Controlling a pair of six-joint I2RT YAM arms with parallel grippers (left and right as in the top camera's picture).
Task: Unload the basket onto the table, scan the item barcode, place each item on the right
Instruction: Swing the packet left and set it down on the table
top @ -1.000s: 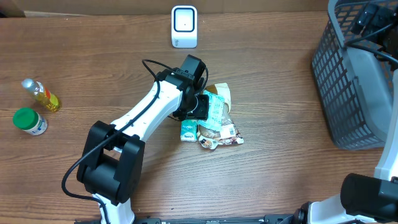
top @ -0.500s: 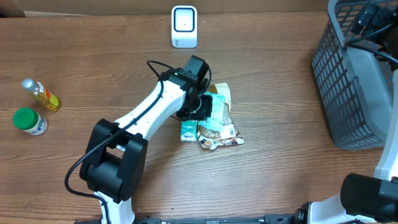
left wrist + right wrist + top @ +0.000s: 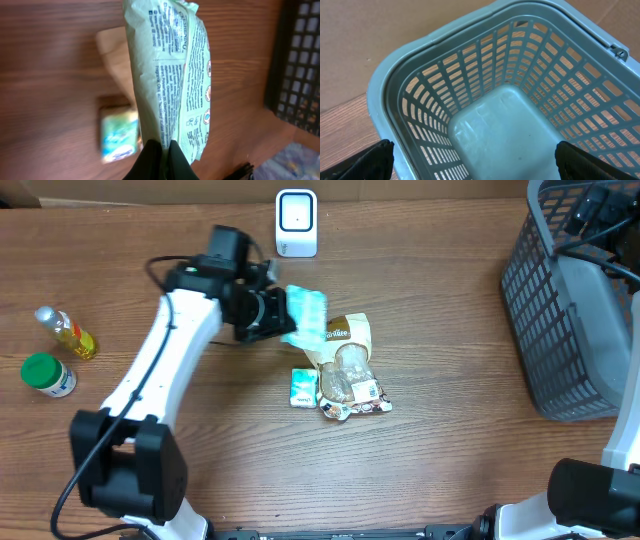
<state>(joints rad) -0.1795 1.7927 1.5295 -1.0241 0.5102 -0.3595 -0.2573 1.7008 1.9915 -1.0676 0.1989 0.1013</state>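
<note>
The wooden tabletop point(image 3: 450, 470) carries a grey basket point(image 3: 560, 330) at its right edge. The right pincer point(image 3: 475, 162) hangs spread and empty above the basket's floor. The left pincer point(image 3: 281, 315) is pressed together on one end of a green packet point(image 3: 310, 312), holding it beside the pile of other packs point(image 3: 348, 375) and near the white scanner point(image 3: 296, 223). The pickup looks done. Presenting the barcode to the scanner is, I judge, what is left.

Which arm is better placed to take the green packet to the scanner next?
Left. The left claw is shut on the green packet, held near the white scanner. The right claw hangs open over the grey basket, far off.
</note>
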